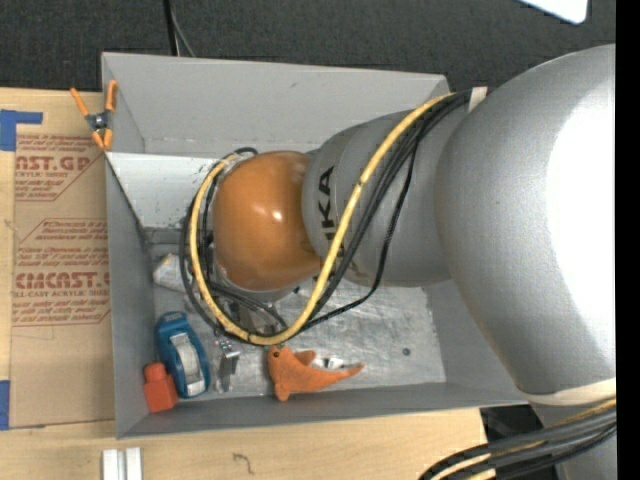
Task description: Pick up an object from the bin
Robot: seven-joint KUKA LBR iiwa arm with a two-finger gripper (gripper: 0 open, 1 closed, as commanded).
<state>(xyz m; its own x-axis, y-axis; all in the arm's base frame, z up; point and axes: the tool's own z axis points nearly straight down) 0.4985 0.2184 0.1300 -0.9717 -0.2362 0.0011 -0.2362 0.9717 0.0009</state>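
My gripper (243, 315) shows as dark parts under the orange cover, low over the near-left part of the bin. A blue tape measure (181, 353) lies just to its left on the floor. A small orange-red block (158, 388) touches the tape measure's near end. To the gripper's right, by the near wall, lies an orange plastic toy (303, 371) with a pointed tail. Between the tape measure and the toy is a small grey metal piece (228, 364); whether it is loose or part of the gripper I cannot tell.
A pale crumpled thing (165, 267) rests against the left wall, partly behind the cables. The arm and its orange cover hide the bin's middle and far right. Bare floor shows to the right of the toy.
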